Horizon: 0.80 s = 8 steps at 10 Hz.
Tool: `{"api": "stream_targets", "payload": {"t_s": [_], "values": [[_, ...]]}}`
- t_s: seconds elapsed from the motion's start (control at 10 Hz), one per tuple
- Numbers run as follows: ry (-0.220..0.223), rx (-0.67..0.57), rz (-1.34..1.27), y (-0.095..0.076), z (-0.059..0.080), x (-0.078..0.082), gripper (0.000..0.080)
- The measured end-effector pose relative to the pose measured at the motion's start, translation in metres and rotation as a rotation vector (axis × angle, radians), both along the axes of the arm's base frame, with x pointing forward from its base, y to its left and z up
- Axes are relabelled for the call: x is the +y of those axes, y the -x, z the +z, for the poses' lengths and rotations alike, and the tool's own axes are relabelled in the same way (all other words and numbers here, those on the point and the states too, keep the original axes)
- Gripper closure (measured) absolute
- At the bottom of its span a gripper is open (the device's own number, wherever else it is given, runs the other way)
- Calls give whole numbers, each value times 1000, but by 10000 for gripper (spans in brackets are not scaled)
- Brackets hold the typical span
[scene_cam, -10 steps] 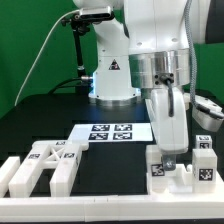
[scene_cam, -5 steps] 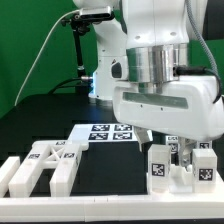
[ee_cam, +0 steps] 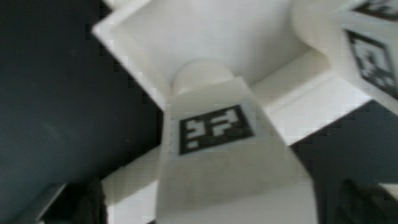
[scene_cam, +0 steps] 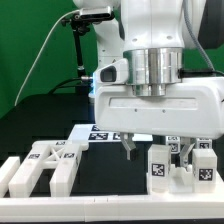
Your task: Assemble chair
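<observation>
The chair parts are glossy white blocks with black-and-white tags. One group (scene_cam: 45,165) lies at the exterior view's front left. Another group (scene_cam: 190,165) stands at the front right. My gripper (scene_cam: 157,150) hangs over the right group, open wide. One dark finger (scene_cam: 128,148) is left of an upright tagged part (scene_cam: 158,170) and the other finger is right of it. In the wrist view that tagged part (ee_cam: 217,135) fills the space between the fingers (ee_cam: 50,205), with a dark gap on each side. My gripper (ee_cam: 210,208) holds nothing.
The marker board (scene_cam: 98,131) lies flat on the black table behind the parts. The white border rail (scene_cam: 100,200) runs along the front edge. The arm's base (scene_cam: 110,75) stands at the back, with a black stand and cable to the left.
The hand has turned about its vertical axis, so its broad side now faces the exterior camera. The fingers now stand apart on either side of the upright tagged part. The parts have not moved.
</observation>
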<state>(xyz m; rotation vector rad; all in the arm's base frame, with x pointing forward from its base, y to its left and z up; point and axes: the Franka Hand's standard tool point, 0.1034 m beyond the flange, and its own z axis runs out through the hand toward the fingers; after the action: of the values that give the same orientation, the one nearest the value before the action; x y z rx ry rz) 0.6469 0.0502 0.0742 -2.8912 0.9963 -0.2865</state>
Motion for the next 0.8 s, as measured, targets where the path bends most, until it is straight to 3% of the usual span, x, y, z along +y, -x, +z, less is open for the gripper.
{"api": "stream_targets", "payload": {"t_s": [0.1, 0.3, 0.7, 0.8], "values": [[-8, 0, -34, 0, 0, 0, 160], [-31, 1, -142, 0, -1, 0, 495], [-124, 45, -659, 2, -2, -2, 513], [-168, 62, -839, 2, -2, -3, 513]]}}
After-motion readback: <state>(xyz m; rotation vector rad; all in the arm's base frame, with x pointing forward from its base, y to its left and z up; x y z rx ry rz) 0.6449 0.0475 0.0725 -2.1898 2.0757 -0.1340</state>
